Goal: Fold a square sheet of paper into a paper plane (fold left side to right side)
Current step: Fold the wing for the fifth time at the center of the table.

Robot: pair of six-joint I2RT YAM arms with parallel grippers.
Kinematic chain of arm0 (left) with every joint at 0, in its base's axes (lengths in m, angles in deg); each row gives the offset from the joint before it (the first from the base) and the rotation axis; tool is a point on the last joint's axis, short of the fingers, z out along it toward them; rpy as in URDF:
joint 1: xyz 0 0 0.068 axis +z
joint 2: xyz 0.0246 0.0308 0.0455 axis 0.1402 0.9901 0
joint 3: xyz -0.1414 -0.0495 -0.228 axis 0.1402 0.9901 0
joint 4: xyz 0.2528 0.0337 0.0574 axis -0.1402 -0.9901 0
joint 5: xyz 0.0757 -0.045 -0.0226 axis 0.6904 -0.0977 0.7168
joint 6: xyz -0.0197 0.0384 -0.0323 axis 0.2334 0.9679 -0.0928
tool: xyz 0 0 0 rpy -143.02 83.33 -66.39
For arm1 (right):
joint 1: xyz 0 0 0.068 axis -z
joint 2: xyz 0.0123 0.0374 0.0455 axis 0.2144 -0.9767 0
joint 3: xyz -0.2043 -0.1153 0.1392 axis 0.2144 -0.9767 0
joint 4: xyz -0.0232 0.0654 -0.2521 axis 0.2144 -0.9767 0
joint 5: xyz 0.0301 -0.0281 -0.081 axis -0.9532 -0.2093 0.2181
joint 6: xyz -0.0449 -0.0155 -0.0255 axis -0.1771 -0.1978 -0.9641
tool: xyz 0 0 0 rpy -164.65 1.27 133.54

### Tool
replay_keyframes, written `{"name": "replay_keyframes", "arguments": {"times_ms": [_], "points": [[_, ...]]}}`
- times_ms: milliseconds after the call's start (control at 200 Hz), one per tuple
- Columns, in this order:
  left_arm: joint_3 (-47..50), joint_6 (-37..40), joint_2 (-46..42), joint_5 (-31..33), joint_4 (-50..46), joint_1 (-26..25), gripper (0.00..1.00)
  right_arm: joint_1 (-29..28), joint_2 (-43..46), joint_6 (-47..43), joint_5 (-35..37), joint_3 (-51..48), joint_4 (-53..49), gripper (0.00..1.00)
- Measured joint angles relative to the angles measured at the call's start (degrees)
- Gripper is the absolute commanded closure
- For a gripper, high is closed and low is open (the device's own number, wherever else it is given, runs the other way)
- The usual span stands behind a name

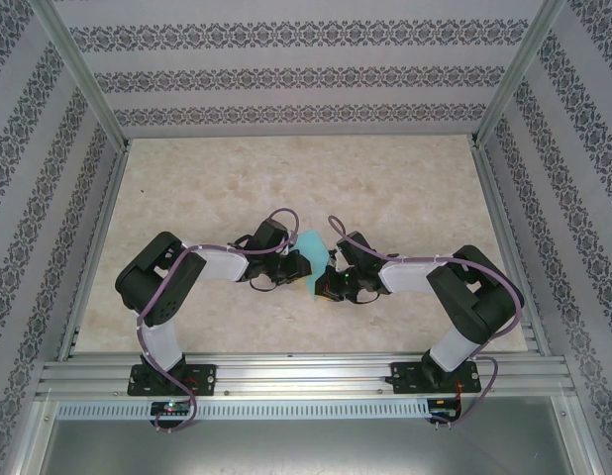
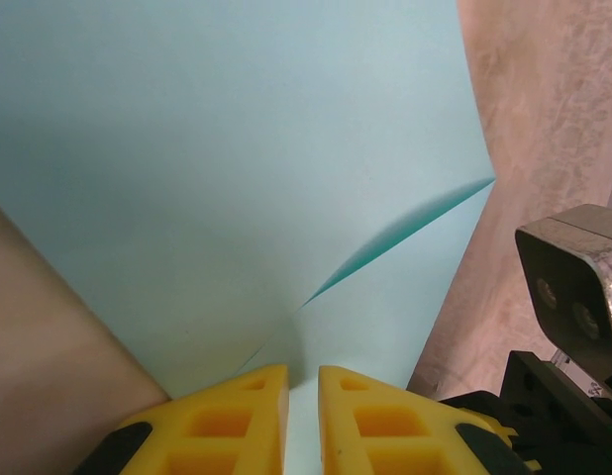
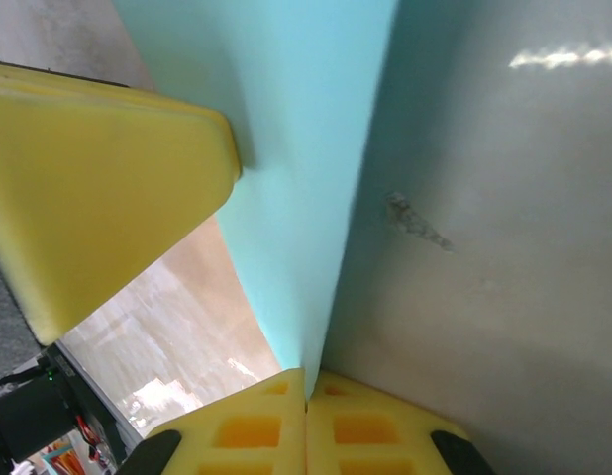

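**Two arms over a part-folded sheet, seen from above and from both wrists.** The square sheet of paper point(image 1: 311, 247) sits at the centre of the overhead frame, lying on the table point(image 1: 385, 188) under and between the two grippers. Its visible turquoise strip runs roughly top to bottom in that frame.

The left gripper point(image 1: 298, 269) meets it from the left and the right gripper point(image 1: 326, 282) from the lower right, so neither arm is clearly nearer.

In the left wrist view the left gripper point(image 2: 303, 396) has its yellow fingers drawn in to a narrow slot with the sheet point(image 2: 237, 178) running down between them, but not pinching its lower edge. From there the paper fans upward across the frame. A shadowed diagonal fold line climbs from just above the fingers to the sheet's right edge.

In the right wrist view the right gripper point(image 3: 306, 391) is fully closed, with the sheet's point(image 3: 296, 148) tapering edge caught at the seam of the pads.

The coming fold appears to turn on this opposition — one side must be carried across to the other while the second grip anchors it.

Surroundings: a beige, marble-patterned tabletop, patterned walls point(image 1: 286, 79) on three sides and an aluminium rail point(image 1: 306, 381) at the near edge — ample room to either side of the arms.
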Motion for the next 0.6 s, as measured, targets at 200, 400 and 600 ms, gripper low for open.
{"name": "replay_keyframes", "arguments": {"times_ms": [200, 400, 600], "points": [[0.0, 0.0, 0.02, 0.0, 0.0, 0.0, 0.82, 0.0, 0.0, 0.07, -0.04, -0.02, 0.13, 0.89], [0.04, 0.0, 0.02, 0.04, 0.02, 0.0, 0.83, 1.01, 1.42, -1.25, -0.96, -0.24, -0.11, 0.67], [0.26, 0.0, 0.02, 0.17, 0.35, 0.0, 0.85, 9.68, 5.18, -3.76, -3.08, -0.63, -0.94, 0.67]]}}
